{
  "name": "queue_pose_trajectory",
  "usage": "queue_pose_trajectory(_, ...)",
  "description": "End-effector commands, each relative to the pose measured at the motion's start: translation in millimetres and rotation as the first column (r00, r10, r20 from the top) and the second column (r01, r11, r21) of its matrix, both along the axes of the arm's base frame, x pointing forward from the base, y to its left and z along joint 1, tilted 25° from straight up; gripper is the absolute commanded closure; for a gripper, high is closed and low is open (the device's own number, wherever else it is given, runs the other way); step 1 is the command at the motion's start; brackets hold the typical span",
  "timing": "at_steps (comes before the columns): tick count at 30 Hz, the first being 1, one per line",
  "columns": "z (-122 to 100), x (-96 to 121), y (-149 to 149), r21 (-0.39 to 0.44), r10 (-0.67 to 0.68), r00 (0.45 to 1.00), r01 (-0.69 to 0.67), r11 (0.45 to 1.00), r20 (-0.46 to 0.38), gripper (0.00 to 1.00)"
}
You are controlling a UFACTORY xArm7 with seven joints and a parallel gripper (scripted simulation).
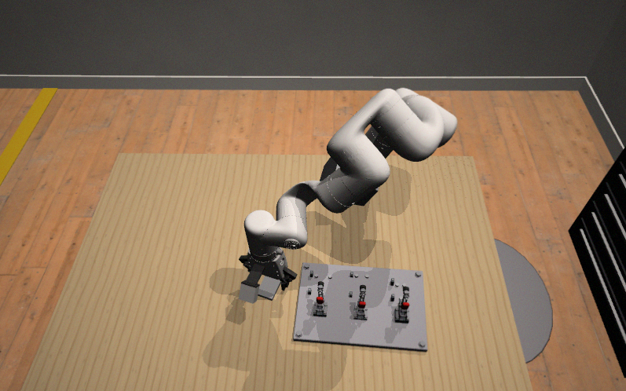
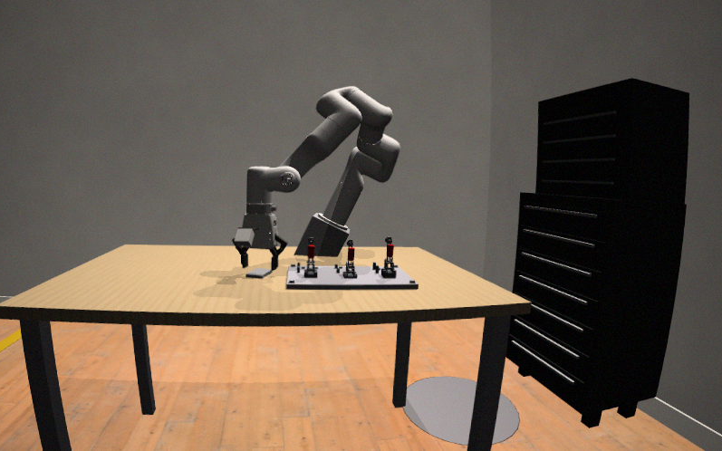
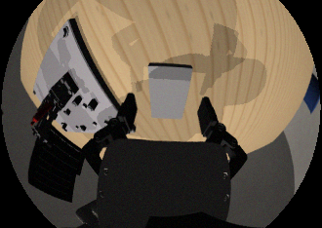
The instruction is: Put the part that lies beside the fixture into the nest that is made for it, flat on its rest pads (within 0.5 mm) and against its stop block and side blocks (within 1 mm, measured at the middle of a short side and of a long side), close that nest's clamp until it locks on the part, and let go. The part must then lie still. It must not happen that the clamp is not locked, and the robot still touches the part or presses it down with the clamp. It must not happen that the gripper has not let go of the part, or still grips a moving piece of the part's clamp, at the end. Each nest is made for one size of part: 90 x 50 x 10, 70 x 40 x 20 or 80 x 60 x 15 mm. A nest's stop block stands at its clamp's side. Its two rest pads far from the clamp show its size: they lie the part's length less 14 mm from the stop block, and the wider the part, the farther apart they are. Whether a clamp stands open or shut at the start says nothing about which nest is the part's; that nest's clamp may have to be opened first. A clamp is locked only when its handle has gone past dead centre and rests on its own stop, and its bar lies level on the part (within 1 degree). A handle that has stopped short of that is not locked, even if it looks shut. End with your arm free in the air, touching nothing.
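Top view: we position the black two-finger gripper (image 1: 267,280) (image 2: 259,263) (image 3: 168,102) near the flat grey rectangular part (image 1: 269,288) (image 2: 259,273) (image 3: 170,94), beside the grey rectangular fixture plate (image 1: 359,334) (image 2: 352,284) (image 3: 63,59). Exterior view: our jaws stand spread above the tabletop. Wrist view: the part lies ahead, ungripped.

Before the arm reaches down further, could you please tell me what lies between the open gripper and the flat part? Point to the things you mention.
Nothing: the exterior view shows only air between the gripper (image 1: 267,286) (image 2: 259,263) (image 3: 167,103) and the part (image 1: 269,288) (image 2: 259,273) (image 3: 169,95).

And the gripper (image 1: 267,280) (image 2: 259,263) (image 3: 168,102) partly hides the part (image 1: 269,288) (image 2: 259,273) (image 3: 170,94) from above; the clamps' (image 1: 320,300) (image 2: 311,252) (image 3: 43,112) fine linkages are too small to read!
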State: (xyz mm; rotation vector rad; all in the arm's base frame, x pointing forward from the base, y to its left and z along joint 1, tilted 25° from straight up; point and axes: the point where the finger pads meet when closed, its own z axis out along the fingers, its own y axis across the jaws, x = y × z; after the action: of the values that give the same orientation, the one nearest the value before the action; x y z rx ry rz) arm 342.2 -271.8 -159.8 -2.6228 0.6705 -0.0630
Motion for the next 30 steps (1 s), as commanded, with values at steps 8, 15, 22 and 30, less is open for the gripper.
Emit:
queue_pose_trajectory(8, -5.9, 1.9, 0.3, -0.004, -0.002, 1.000, 0.002, 1.000, 0.002, 0.00)
queue_pose_trajectory(15, -6.0, 1.9, 0.3, -0.004, -0.002, 1.000, 0.002, 1.000, 0.002, 0.00)
queue_pose_trajectory(22, -6.0, 1.9, 0.3, -0.004, -0.002, 1.000, 0.002, 1.000, 0.002, 0.00)
queue_pose_trajectory(30, -6.0, 1.9, 0.3, -0.004, -0.002, 1.000, 0.002, 1.000, 0.002, 1.00)
